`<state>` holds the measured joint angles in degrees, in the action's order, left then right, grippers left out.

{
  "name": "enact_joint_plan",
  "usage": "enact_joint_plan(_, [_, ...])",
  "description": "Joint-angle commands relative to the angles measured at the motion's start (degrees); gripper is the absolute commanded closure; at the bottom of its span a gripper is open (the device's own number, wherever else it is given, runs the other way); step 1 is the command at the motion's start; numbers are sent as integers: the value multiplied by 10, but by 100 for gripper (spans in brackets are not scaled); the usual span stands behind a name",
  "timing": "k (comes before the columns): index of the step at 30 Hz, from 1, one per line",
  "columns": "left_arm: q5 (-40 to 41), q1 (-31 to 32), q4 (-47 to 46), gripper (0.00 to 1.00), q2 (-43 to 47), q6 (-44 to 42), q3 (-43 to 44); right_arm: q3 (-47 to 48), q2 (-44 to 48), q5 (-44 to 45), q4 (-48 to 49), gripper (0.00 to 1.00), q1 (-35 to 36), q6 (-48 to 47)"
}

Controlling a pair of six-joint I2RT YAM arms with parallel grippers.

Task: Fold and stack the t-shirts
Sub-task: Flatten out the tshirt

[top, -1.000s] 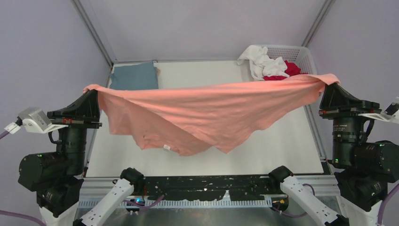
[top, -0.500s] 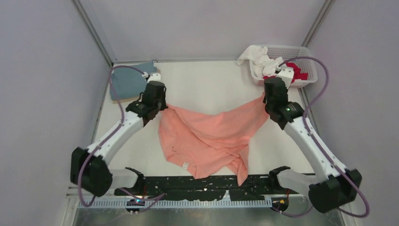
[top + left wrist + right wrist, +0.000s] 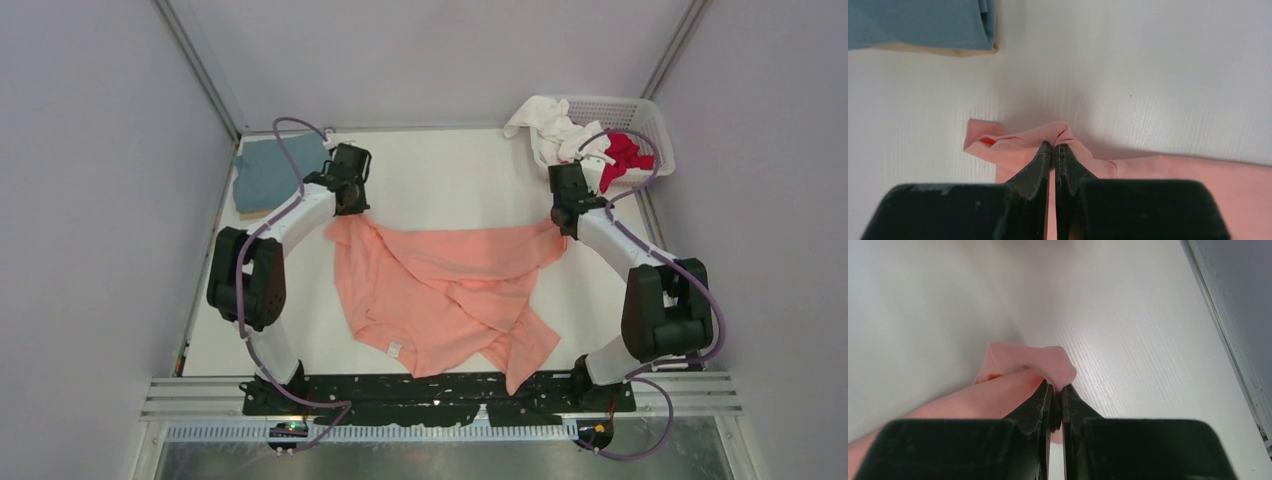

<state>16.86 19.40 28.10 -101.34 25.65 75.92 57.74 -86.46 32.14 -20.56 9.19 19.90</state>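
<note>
Soft salmon-pink cloth t-shirt spread rumpled across the middle of the white table, far edge drawn out between two corners, presumably to flatten it for folding. Left gripper clamped tight on the left corner, right gripper pinched likewise on the right, both a little above the tabletop. Small white neck label toward the near edge, too small to read; red fleck by the left corner, unreadable. At far left, folded dusty teal-blue shirt atop a tan shirt, seemingly the stack's start. At far right, white plastic lattice basket holding a crumpled white shirt and a red shirt.
</note>
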Motion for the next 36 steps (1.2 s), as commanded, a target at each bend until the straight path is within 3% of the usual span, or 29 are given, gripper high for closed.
enact_joint_plan(1, [-30, -5, 1, 80, -24, -7, 49, 38, -19, 2, 48, 84, -3, -1])
enact_joint_plan(3, [-39, -5, 3, 51, -28, -14, 62, 46, -18, -3, 40, 64, -2, -4])
enact_joint_plan(4, [-39, -5, 8, 36, -27, -16, 68, 47, -15, -9, 32, 42, -2, -5])
enact_joint_plan(6, [-33, -5, 24, 15, -15, -16, 76, 49, 7, -17, 10, 27, -1, -9])
enact_joint_plan(8, [-25, -5, 32, 2, 11, -11, 68, 48, 35, -5, -25, 16, 9, -7])
enact_joint_plan(11, [-16, -5, 18, 0, 79, 6, 12, 50, 74, 68, -99, 2, 64, -8])
enact_joint_plan(13, [-9, -5, -4, 0, 142, 21, -51, 42, 103, 114, -145, 5, 129, -10])
enact_joint_plan(15, [4, -6, -25, 0, 204, 35, -118, 15, 132, 82, -175, 5, 194, -19])
enact_joint_plan(19, [30, -8, -29, 0, 299, 79, -232, -75, 183, -168, -161, 2, 296, -40])
enact_joint_plan(22, [9, -13, -40, 0, 338, 108, -287, -121, 191, -275, -150, 3, 332, -11])
enact_joint_plan(27, [-28, -13, -56, 0, 345, 115, -321, -163, 168, -265, -154, 14, 384, 19])
enact_joint_plan(32, [-15, -13, -44, 0, 336, 117, -327, -173, 138, -260, -153, 37, 391, 29])
enact_joint_plan(36, [-10, -13, -45, 0, 337, 117, -333, -175, 135, -255, -170, 42, 392, 40])
